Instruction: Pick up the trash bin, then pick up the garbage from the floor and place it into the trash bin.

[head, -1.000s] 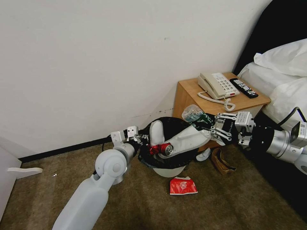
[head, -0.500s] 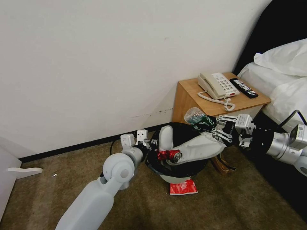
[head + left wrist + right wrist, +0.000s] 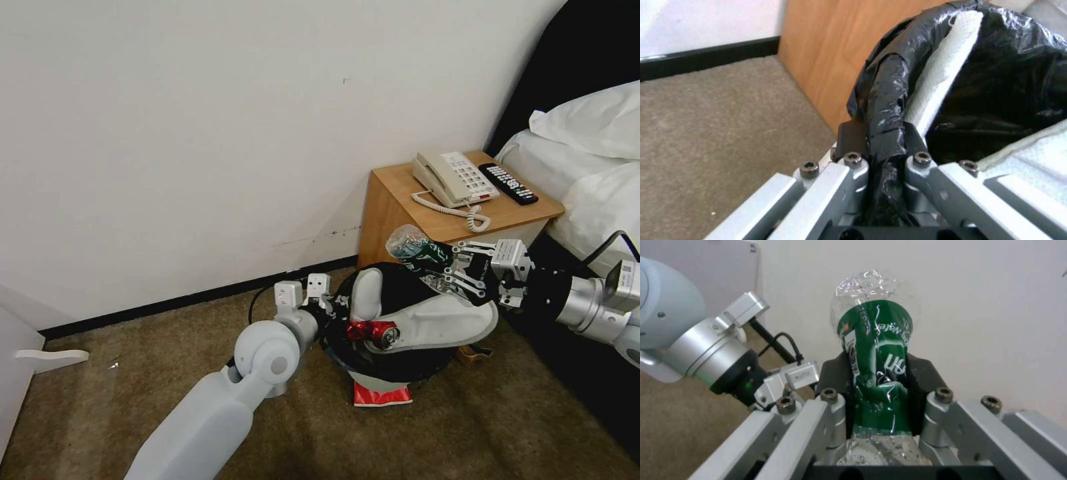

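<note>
The trash bin, white with a black bag over its rim, hangs tilted just above the floor. My left gripper is shut on its rim. Inside lie two white slippers, one standing on end, and a crushed red can. My right gripper is shut on a clear bottle with a green label, held over the bin's far right rim.
A flattened red paper cup lies on the carpet, partly under the bin. A brown paper bag peeks out at the bin's right. The wooden nightstand with phone and remote stands close behind; the bed is at right.
My left arm has carried the bin to the right, under the bottle, covering most of the paper bag. The right gripper with the bottle has barely moved.
</note>
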